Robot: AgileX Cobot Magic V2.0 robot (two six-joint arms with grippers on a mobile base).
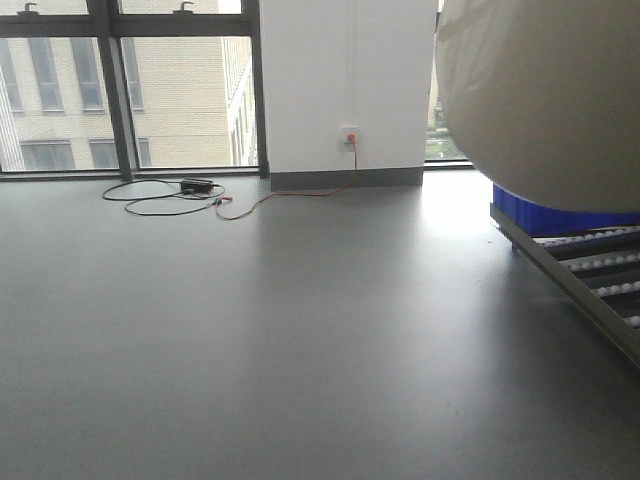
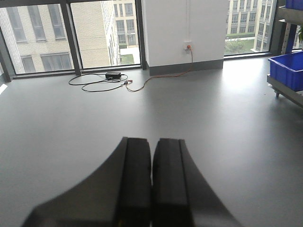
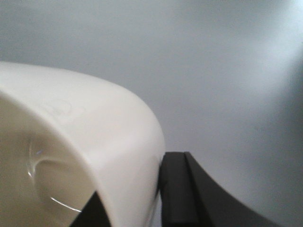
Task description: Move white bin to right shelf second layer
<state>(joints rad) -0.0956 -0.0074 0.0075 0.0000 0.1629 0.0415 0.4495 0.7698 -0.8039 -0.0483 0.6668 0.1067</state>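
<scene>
The white bin [image 1: 545,95] fills the upper right of the front view, held in the air above a blue crate [image 1: 560,215]. In the right wrist view the bin [image 3: 94,137] is close up, its wall pinched between my right gripper [image 3: 137,198] fingers, one inside and one outside [image 3: 177,189]. A shelf level with white rollers in metal tracks [image 1: 600,275] runs along the right edge, below the bin. My left gripper [image 2: 152,179] is shut and empty, held over the grey floor.
Grey floor [image 1: 250,330] spreads ahead. A black cable with an adapter [image 1: 190,192] lies near the window wall. A white pillar with a socket [image 1: 348,135] stands at the back. A blue crate on a rack [image 2: 289,71] is at the right.
</scene>
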